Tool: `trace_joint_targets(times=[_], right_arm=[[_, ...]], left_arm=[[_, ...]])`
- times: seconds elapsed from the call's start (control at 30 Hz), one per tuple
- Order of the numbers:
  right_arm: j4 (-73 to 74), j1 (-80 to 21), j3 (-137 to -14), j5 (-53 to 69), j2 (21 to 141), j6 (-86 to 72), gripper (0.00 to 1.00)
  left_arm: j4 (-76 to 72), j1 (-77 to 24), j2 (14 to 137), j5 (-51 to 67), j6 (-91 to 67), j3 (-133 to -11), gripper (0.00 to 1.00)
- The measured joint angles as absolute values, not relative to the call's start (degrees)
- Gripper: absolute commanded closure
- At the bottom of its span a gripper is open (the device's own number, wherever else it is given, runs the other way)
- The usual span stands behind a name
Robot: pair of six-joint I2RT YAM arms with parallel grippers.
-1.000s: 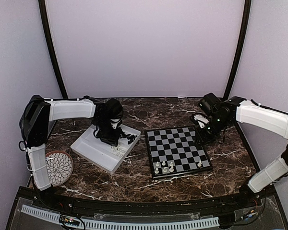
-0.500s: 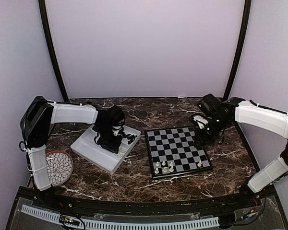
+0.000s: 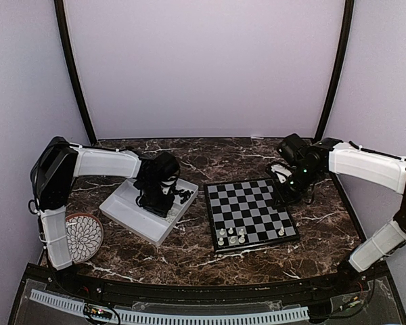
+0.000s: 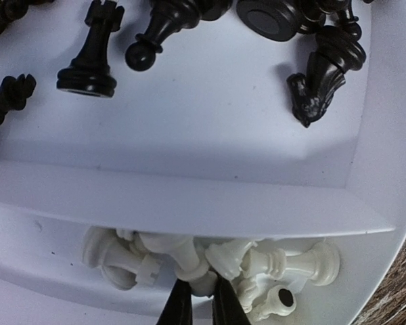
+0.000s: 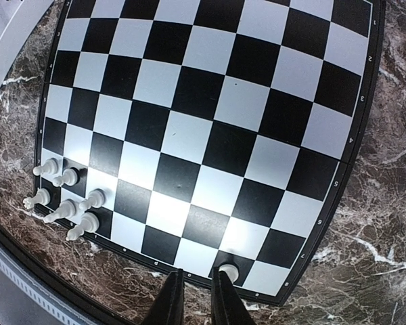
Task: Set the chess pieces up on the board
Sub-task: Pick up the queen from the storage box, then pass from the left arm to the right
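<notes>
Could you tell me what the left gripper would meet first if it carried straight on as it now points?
Most likely the heap of white chess pieces in the tray: the left gripper points right into it, tips at the nearest piece, though depth is unclear.

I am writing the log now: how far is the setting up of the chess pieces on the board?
Early. Done: a few white pieces stand at the near edge of the board. In hand: the left gripper reaches into the white heap in the tray. Left: the black pieces, all in the tray.
</notes>
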State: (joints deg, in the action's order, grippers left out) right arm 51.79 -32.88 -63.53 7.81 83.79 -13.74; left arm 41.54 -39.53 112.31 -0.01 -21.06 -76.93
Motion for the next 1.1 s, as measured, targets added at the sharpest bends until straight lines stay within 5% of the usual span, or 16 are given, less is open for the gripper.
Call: trace_joint_targets(times=[0.37, 0.87, 1.1], right_arm=[[50.9, -32.9, -63.5, 8.7, 83.7, -13.7, 0.83], [42.8, -32.9, -68.5, 23.5, 80.3, -15.5, 0.77], [37.8, -33.2, -71.8, 30.7, 81.8, -18.3, 0.56]], left_arm=[[46.5, -39.2, 108.8, -1.5, -20.7, -76.9, 0.98], [47.6, -43.0, 92.2, 21.7, -17.1, -78.5, 0.98], [45.0, -47.6, 96.5, 28.6, -16.2, -85.1, 0.97]])
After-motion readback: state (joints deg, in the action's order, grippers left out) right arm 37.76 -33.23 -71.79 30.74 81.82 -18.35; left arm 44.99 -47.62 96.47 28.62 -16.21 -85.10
